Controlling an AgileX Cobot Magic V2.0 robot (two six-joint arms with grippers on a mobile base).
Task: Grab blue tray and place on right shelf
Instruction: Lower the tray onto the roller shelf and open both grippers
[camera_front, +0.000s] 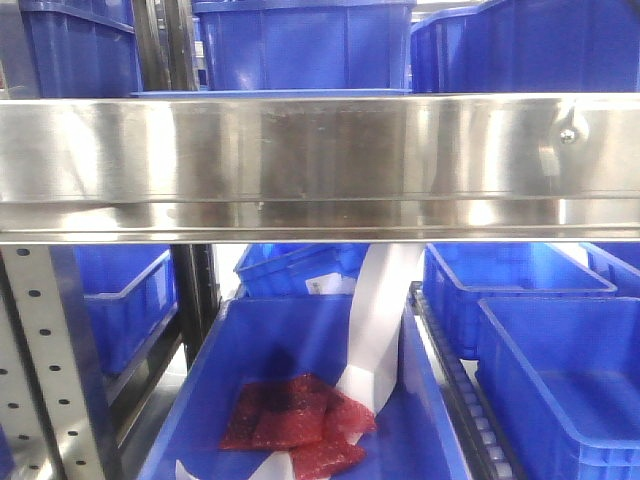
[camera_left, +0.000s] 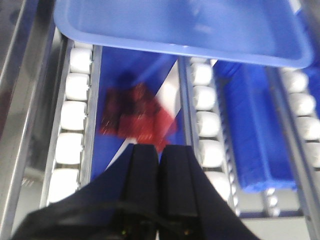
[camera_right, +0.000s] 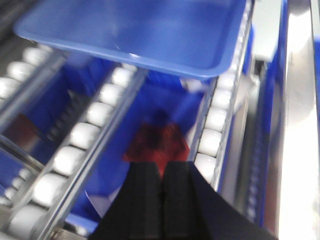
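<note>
**Q:** Item one, the blue tray (camera_left: 180, 27). Location?

**A:** Across the top of both my wrist views, lying on the white roller tracks (camera_left: 74, 115) of the right shelf (camera_front: 320, 160). In the front view only its thin rim shows, just above the steel rail at upper centre.

**Q:** Item two, grippers?

**A:** My left gripper (camera_left: 159, 155) is at bottom centre, fingers pressed together, holding nothing. My right gripper (camera_right: 162, 172) is likewise clenched and empty. Both sit apart from the tray's near edge.

**Q:** Below the rollers?

**A:** A deep blue bin (camera_front: 300, 400) holding red bags (camera_front: 295, 425) and a white strip (camera_front: 375, 330).

**Q:** Step in hand?

**A:** By my judgement, placement looks done: tray resting on the shelf, neither gripper touching it. The next move calls for drawing both arms straight back without nudging the rim.
</note>
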